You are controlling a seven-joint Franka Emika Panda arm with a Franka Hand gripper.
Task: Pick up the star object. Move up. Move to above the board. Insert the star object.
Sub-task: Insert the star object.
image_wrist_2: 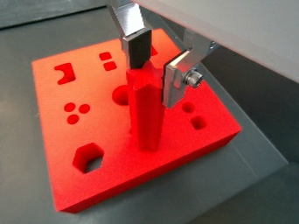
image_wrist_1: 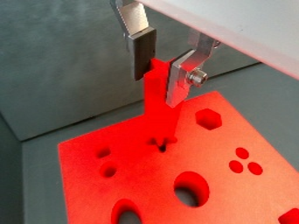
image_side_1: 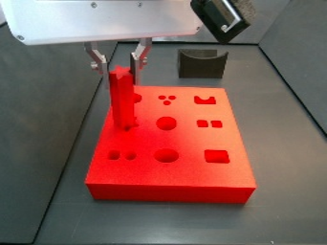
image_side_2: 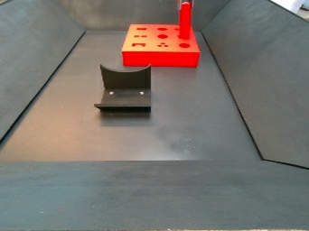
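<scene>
The star object (image_wrist_1: 155, 105), a slim bright red ridged peg, is held upright just above the star hole of the board (image_wrist_1: 239, 197), a flat red slab with shaped holes. In both side views the peg (image_side_1: 122, 100) (image_side_2: 185, 16) is over the board (image_side_1: 179, 163) (image_side_2: 151, 50) near the middle of one side edge. My gripper (image_wrist_1: 160, 66) is right above the board, its fingers on either side of the peg's top (image_wrist_2: 146, 105). The jaws are closed on the peg's top, holding it.
The fixture (image_side_2: 123, 87), a dark bracket on a base plate, stands on the grey floor apart from the board; it also shows behind the board in a side view (image_side_1: 201, 63). Sloping grey walls enclose the floor (image_side_2: 169, 135).
</scene>
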